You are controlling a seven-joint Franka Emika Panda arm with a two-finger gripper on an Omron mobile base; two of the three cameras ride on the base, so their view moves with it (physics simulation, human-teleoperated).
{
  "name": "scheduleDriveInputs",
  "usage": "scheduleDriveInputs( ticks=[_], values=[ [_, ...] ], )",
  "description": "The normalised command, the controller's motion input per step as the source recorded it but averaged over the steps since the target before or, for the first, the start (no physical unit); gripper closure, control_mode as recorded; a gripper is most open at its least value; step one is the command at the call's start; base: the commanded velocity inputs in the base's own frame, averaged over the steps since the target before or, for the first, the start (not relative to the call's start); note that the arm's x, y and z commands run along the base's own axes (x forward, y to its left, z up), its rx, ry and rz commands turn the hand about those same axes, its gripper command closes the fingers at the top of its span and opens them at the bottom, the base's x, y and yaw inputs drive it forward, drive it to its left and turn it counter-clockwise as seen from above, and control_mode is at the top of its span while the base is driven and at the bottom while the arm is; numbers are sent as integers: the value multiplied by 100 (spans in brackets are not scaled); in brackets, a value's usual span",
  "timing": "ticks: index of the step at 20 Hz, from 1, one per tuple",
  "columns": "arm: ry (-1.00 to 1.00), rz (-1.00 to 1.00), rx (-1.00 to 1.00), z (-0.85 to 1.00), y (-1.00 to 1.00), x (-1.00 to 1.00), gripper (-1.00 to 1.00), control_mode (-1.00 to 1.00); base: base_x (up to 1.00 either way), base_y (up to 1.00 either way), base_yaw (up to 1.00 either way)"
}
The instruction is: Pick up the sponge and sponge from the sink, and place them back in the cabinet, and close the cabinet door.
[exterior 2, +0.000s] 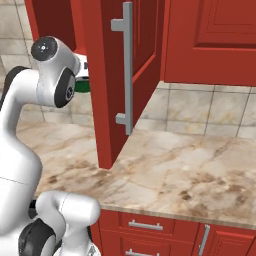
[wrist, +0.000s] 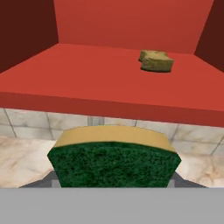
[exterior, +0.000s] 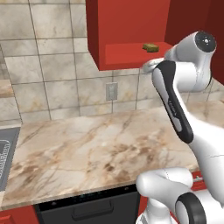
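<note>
Green-topped sponge (wrist: 113, 162) with yellow layer, coarse scouring face, clamped in gripper (wrist: 114, 181) just before red cabinet (wrist: 109, 87) shelf edge, tan sponge (wrist: 155, 61) lying on shelf, open panelled door (exterior 2: 107, 85) with silver bar handle (exterior 2: 126, 67) in right base view, marbled counter (exterior: 87, 153) and grey sink (exterior: 6, 157) edge in left base view

My arm (exterior: 175, 109) is glossy white, rounded, with black joint bands, a black forearm panel and grey end caps.

Rendered home kitchen: marble-look counter (exterior: 87, 153) w/ tiled backsplash (exterior: 48, 74) + wall outlet (exterior: 111, 91), red wall cabinet (exterior: 127, 30) (door (exterior 2: 117, 75) open), red drawers (exterior 2: 150, 225) below, sink edge (exterior: 6, 157) at left.
</note>
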Motion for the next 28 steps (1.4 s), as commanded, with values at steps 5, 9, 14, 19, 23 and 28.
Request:
scheduleDriveInputs(
  ticks=[5, 9, 14, 19, 23, 28],
  values=[
    [0, 0, 0, 15, 9, 48, 100, -100, 0, 0, 0],
    [0, 0, 0, 16, 8, 40, 100, -100, 0, 0, 0],
    [-1, 0, 0, 32, 0, 41, 100, -100, 0, 0, 0],
    [-1, 0, 0, 29, 3, 38, 100, -100, 0, 0, 0],
    [0, 0, 0, 7, 10, 28, 100, -100, 0, 0, 0],
    [0, 0, 0, -5, 4, 22, 100, -100, 0, 0, 0]
  ],
)
